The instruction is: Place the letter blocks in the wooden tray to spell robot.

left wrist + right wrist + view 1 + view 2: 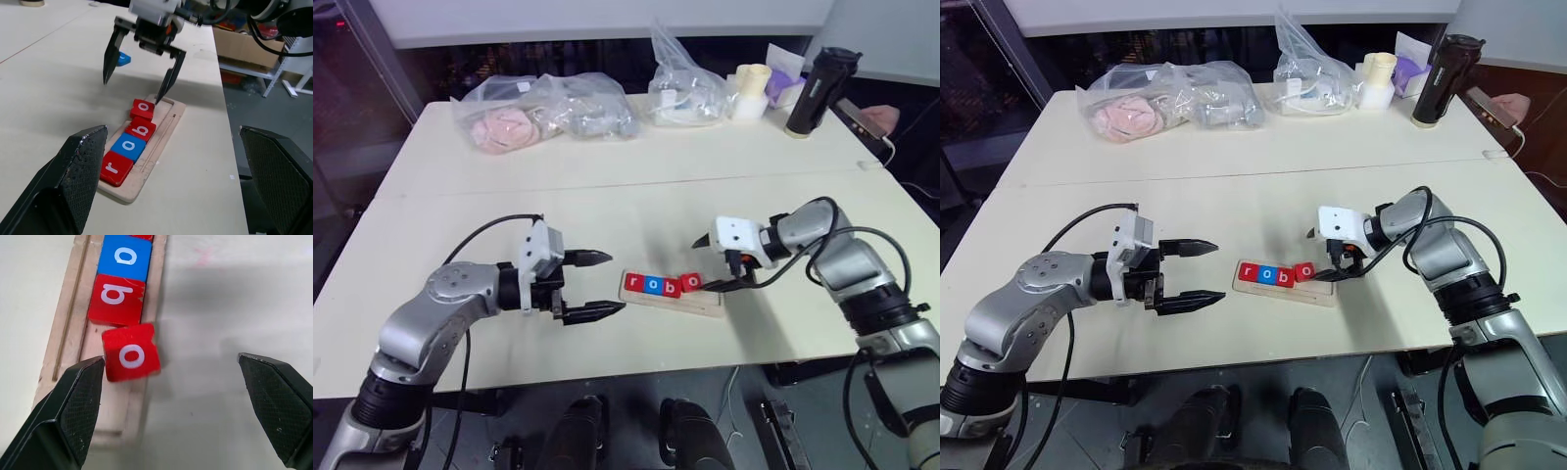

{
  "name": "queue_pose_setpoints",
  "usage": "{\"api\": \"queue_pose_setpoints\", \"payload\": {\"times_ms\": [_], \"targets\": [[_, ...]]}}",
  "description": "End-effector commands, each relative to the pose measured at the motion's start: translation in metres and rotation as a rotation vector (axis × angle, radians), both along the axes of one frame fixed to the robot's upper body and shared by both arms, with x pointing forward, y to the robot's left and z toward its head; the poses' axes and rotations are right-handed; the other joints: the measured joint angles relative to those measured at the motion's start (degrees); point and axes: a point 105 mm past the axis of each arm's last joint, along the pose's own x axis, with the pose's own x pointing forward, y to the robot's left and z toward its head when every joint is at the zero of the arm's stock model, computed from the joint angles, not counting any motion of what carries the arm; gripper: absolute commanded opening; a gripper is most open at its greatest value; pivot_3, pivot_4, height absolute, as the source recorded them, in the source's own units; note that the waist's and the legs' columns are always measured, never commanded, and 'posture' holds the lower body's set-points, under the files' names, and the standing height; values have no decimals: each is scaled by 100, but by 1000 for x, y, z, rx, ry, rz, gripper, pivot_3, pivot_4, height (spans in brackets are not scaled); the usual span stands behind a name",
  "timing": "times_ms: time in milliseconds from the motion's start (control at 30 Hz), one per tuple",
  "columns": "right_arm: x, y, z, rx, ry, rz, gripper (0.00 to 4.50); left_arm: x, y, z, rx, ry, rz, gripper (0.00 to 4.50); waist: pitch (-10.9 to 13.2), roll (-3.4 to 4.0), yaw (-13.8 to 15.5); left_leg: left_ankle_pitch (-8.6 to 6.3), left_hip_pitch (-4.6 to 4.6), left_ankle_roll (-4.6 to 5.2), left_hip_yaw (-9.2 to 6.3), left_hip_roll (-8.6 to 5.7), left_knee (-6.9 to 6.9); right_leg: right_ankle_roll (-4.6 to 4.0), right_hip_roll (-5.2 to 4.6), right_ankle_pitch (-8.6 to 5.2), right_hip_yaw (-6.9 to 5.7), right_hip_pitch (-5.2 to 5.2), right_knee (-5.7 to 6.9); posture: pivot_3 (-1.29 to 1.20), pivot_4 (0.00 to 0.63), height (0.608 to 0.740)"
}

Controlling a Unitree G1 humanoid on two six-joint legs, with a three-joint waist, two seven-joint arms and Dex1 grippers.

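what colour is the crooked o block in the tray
Red, white letter; right wrist view shows it best.

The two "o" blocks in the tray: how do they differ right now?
The first o block is blue; the second o block is red. The blue one sits square in the wooden tray, in line between r and b; the red one is skewed, its corner lapping over the tray's rim. Both are flat square tiles with a white lowercase o.

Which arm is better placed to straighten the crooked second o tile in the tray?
Probably the right: the open right gripper hovers directly over the skewed red o tile in the wooden tray, while the open left gripper waits beyond the r end.
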Motion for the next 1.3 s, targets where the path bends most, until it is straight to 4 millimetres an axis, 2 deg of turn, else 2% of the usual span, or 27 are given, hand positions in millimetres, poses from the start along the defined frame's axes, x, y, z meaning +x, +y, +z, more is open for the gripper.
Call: {"api": "queue_pose_setpoints", "payload": {"times_ms": [33, 200, 333, 500, 733, 1133, 1300], "targets": [[7, -3, 22, 41, -77, -27, 4445, -1, -3, 8, -8, -44, -29, 4500, 0, 0, -3, 0, 0, 0, 0, 0, 0, 0, 0, 0, 0, 0, 0, 0, 150, 738], [30, -4, 22, 73, -170, -125, 4445, -2, -4, 8, -10, -42, -37, 4500, 0, 0, -9, 0, 0, 0, 0, 0, 1, -1, 0, 1, 0, 0, 1, 0, 150, 738], [36, 0, 14, 69, -196, -130, 4445, -2, -4, 8, -7, -42, -39, 4500, 0, 0, -4, 1, 0, 1, 1, 0, 0, -2, 1, 1, 0, -1, 1, 0, 150, 738], [30, 5, 2, 61, -143, -97, 4445, -3, -3, 8, -5, -39, -34, 4500, 0, 0, -3, 2, 0, 1, 1, -2, 2, -1, 10, 2, 0, 0, 1, 0, 150, 738], [17, 10, -1, 61, -101, -48, 4445, -3, -4, 9, -9, -37, -28, 4500, 0, 0, -4, 2, 0, 2, 0, -1, 2, -1, 12, 2, 1, 0, 2, 0, 150, 738], [8, 14, 3, 67, -89, -33, 4445, -2, -5, 8, -13, -37, -31, 4500, 0, 0, 1, 2, 1, 1, 0, -1, 4, -1, 10, 2, 1, 0, 3, 0, 150, 738], [13, 12, 6, 64, -116, -58, 4445, -1, -5, 9, -14, -37, -30, 4500, 0, 0, -2, 2, 1, 1, 0, -1, 4, -1, 8, 2, 1, 1, 3, 0, 150, 738]]}}
